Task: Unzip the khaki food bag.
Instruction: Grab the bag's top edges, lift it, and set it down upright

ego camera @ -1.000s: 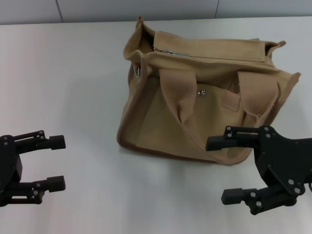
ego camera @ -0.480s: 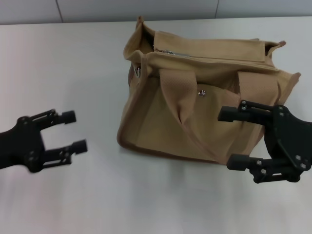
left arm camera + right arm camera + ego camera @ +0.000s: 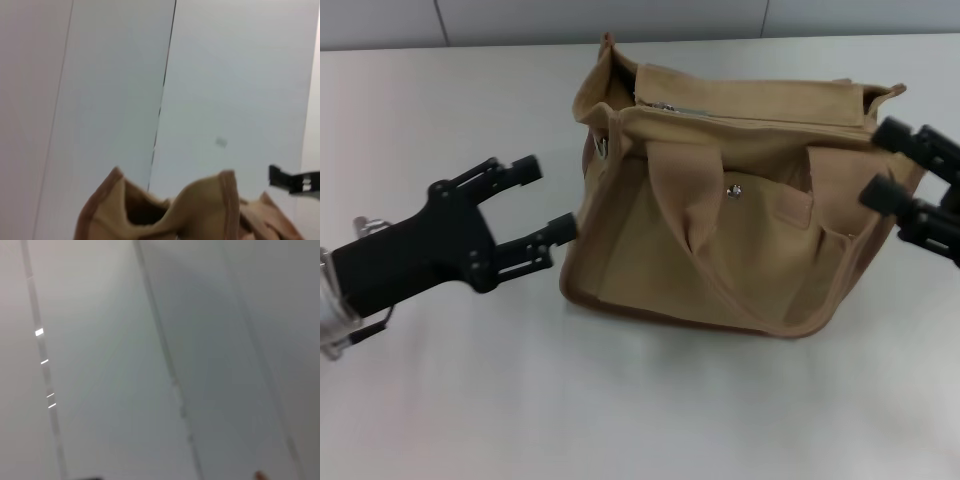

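The khaki food bag (image 3: 740, 190) stands on the white table, tan canvas with brown piping, two wide handles and a silver snap on its front pocket. Its metal top zipper (image 3: 682, 109) runs along the top and looks closed. My left gripper (image 3: 546, 196) is open and empty just beside the bag's left end. My right gripper (image 3: 883, 160) is open and empty at the bag's right end, partly cut off by the picture edge. The left wrist view shows the bag's upper edge (image 3: 200, 210) and one black finger of the other arm's gripper. The right wrist view shows only blurred pale surfaces.
The white table (image 3: 450, 110) spreads around the bag. A grey wall (image 3: 620, 15) runs along its far edge.
Both grippers have moved forward from the table's front to the bag, the left toward its left end, the right toward its right end. The bag has not moved.
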